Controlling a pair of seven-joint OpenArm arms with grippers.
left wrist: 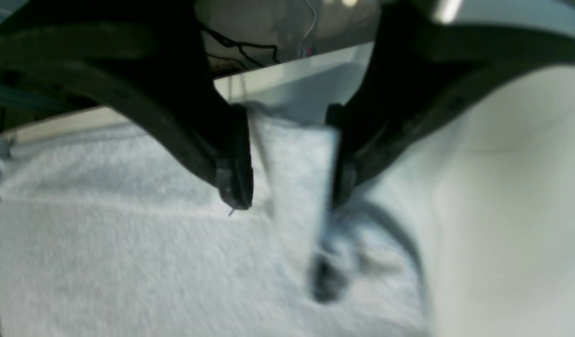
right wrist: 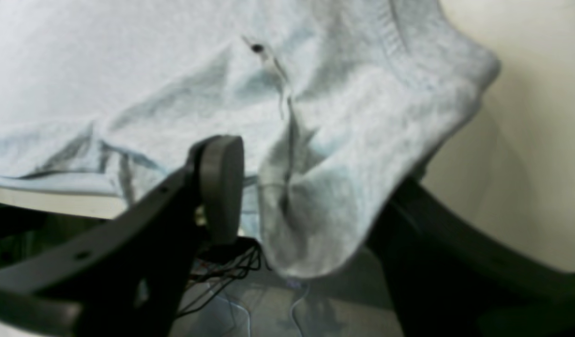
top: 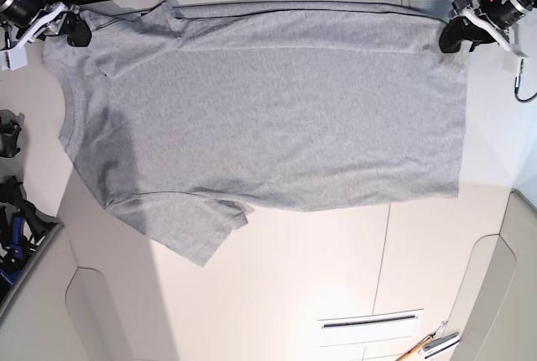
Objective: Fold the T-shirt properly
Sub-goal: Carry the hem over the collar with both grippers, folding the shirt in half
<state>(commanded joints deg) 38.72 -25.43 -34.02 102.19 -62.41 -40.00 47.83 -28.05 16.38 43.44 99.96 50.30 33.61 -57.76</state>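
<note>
The heather-grey T-shirt (top: 268, 117) lies spread flat on the white table (top: 336, 277), plain side up, neck to the left and hem to the right in the base view. Its far edge lies straight between both grippers. My left gripper (top: 453, 38) is at the far hem corner; in the left wrist view it (left wrist: 287, 194) is open around a bunched fold of the shirt (left wrist: 294, 154). My right gripper (top: 71, 32) is at the far shoulder; in the right wrist view it (right wrist: 310, 187) is open around a shirt corner (right wrist: 324, 196) beside the ribbed collar.
The near sleeve (top: 189, 227) lies spread toward the table's middle. A slot (top: 369, 325) and a small tool (top: 428, 346) are near the front right. Black gear (top: 13, 210) sits off the table's left edge. Cables (left wrist: 240, 47) hang behind the far edge.
</note>
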